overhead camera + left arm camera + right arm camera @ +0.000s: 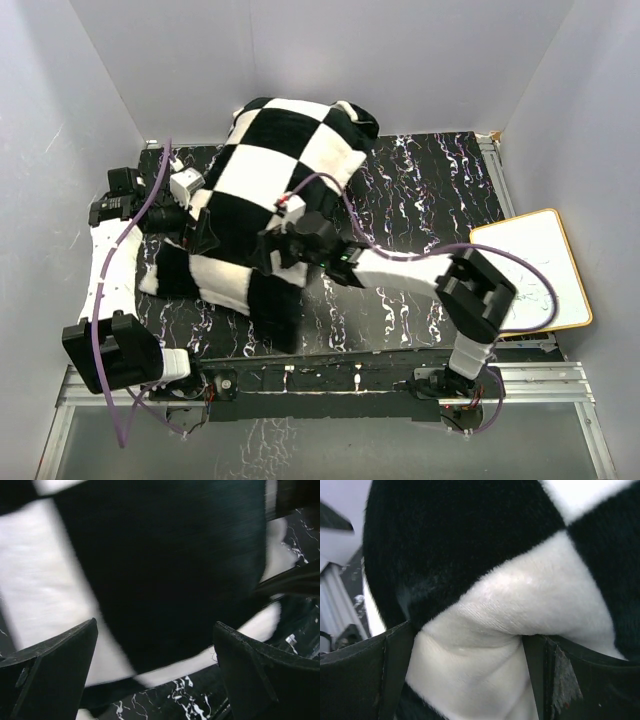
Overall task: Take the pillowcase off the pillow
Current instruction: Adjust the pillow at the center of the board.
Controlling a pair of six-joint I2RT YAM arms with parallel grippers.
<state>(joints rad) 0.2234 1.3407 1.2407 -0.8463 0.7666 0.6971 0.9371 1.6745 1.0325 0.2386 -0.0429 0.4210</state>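
Pillowcase (270, 200) first: its black-and-white checkered plush lies plump and slanted across the tabletop (420, 180). In the overhead view it runs from the upper middle of the frame down to the lower left of centre. The pillow inside is hidden, so you cannot see any of its fabric. The black, white-veined tabletop shows bare on the right half of that view.

A white board (525, 270) with a tan rim lies at the right edge of the frame, partly off the tabletop.

Your right arm (400, 268) reaches from the lower right towards the centre, and your left arm (100, 270) climbs the left side and bends inward. A purple cable (135, 215) loops along the left arm.

Your right gripper (272, 250) sits on the lower middle of the pillowcase. In its wrist view the right gripper (470, 680) has its jaws standing wide. A white fold of pillowcase (520, 605) bulges into the gap and touches both fingers (370, 680). You cannot tell whether that fold is pinched.

Your left gripper (200, 232) is at the left edge of the pillowcase. Its wrist view shows the left gripper (155, 680) spread wide. The pillowcase (165, 570) fills the frame just beyond the fingers (50, 675), with no fabric between them.
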